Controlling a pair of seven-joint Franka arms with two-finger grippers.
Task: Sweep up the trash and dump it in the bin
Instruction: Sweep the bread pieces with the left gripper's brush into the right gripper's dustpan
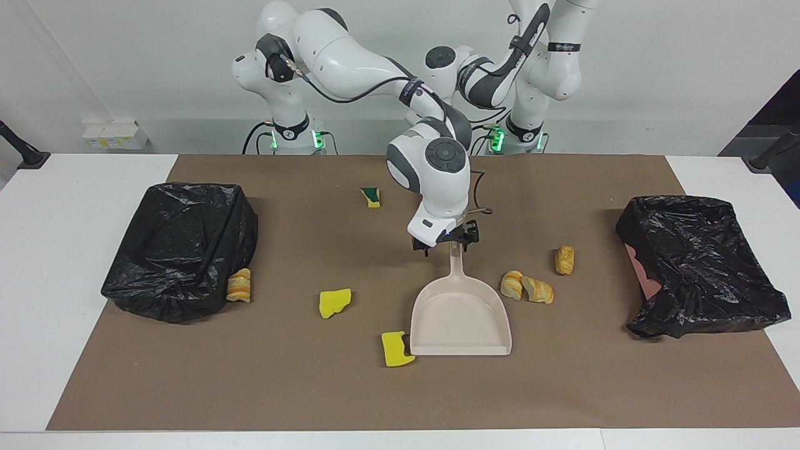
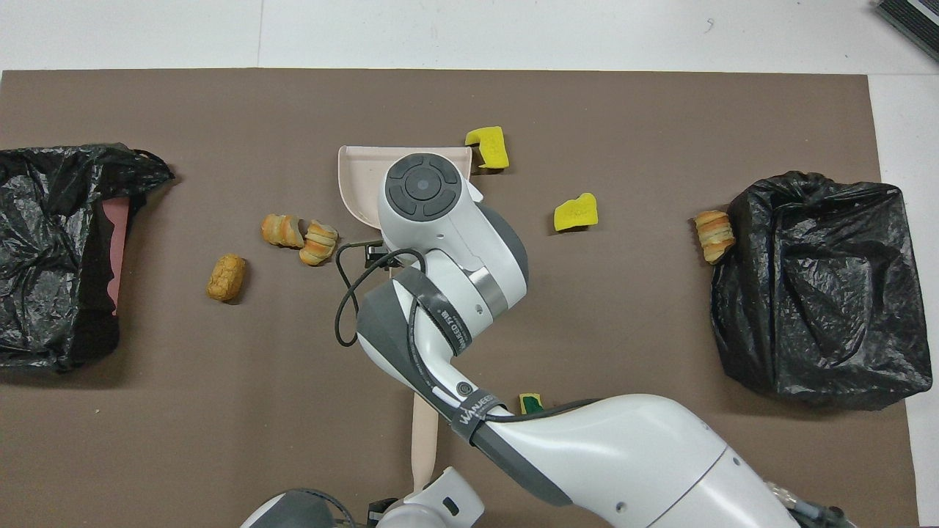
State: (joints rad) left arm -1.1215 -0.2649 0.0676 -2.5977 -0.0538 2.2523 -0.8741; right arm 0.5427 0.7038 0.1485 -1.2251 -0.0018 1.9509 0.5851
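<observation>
A brown mat covers the counter (image 1: 25, 262), and the sweeping is judged barely begun, since no trash is in either bin; toward the right arm's end sits a black-bagged bin (image 1: 181, 250) with a bread chunk (image 1: 239, 285) touching its base; next come a yellow sponge scrap (image 1: 334, 302), a green-backed scrap (image 1: 372, 197) nearer the robots, and another yellow scrap (image 1: 397, 349) touching the corner of the empty beige dustpan (image 1: 460, 315); the right hand (image 1: 454, 240) is coming down above the tip of the dustpan's handle, fingers spread wide and pinching nothing yet; the left hand (image 2: 400, 506), by the robots' edge, is pressed together at the end of a beige handle (image 2: 423, 440), apparently gripping it; then three bread pieces (image 1: 527, 287) lie just beside the dustpan, and a second bagged bin (image 1: 700, 269) stands at the left arm's end; gathering and dumping all remain.
</observation>
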